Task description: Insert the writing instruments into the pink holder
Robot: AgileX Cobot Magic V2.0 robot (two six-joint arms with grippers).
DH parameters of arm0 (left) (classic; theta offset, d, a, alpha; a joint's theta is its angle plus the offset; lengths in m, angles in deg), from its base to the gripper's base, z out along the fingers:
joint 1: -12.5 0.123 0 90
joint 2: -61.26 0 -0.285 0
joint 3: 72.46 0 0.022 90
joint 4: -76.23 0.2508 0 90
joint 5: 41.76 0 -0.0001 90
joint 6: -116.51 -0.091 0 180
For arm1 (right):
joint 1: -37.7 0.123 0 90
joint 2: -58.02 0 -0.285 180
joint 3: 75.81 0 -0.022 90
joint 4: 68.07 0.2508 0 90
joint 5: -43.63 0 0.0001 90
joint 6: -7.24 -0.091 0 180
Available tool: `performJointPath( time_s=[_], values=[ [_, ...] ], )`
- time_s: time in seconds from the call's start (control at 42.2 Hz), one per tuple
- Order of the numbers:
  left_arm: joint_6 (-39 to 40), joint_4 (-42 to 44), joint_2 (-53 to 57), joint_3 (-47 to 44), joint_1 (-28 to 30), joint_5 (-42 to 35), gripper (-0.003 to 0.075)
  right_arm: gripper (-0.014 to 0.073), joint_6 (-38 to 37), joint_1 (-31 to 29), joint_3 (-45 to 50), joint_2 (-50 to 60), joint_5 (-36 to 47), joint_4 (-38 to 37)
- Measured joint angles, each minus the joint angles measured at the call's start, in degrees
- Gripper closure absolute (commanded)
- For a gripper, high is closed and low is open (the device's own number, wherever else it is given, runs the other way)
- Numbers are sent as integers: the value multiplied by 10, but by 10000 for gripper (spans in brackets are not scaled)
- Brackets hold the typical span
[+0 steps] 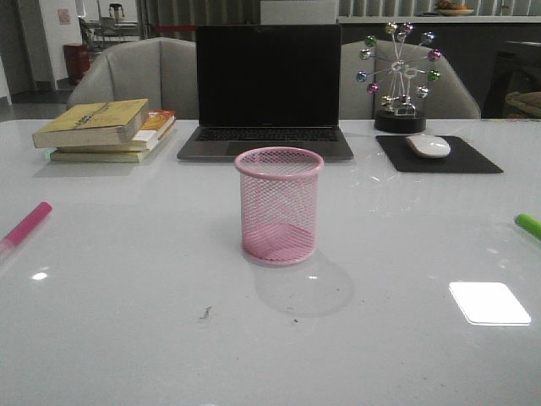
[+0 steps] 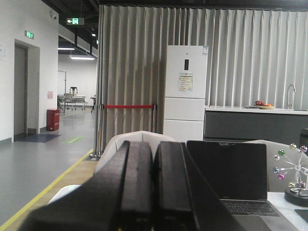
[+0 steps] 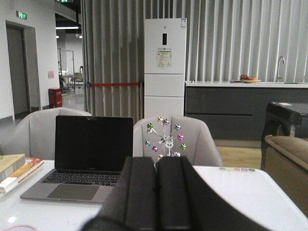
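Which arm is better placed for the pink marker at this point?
Left, judging by side only. The pink marker lies at the table's left edge, the left arm's side; the right arm is across. Neither gripper shows in the front view.

Nothing here can actually be read. Green exit signs glow up by the ceiling of the far corridor, one hanging and one on the wall, but their markings are too small to make out. The tall white refrigerator carries a paper label on its door, its print only a blur.
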Motion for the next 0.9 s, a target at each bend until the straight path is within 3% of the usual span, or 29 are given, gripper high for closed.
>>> performJointPath(
  time_s=[0.213, 0.426, 0.71, 0.828, 0.899],
  values=[
    [0, 0, -112, 122, 0, 143, 623, 566, 0, 0, -90, -113, -128, 0],
    [0, 0, -209, 128, 0, 235, 623, 566, 0, 0, -94, -213, -214, 0],
    [0, 0, -309, 127, 0, 268, 623, 557, 0, 0, -94, -332, -247, 0],
    [0, 0, -344, 127, 0, 266, 606, 434, 0, 0, -94, -378, -255, 0],
    [-7, 0, -361, 127, 0, 266, 525, 292, 0, 0, -94, -407, -255, 0]
  ],
)
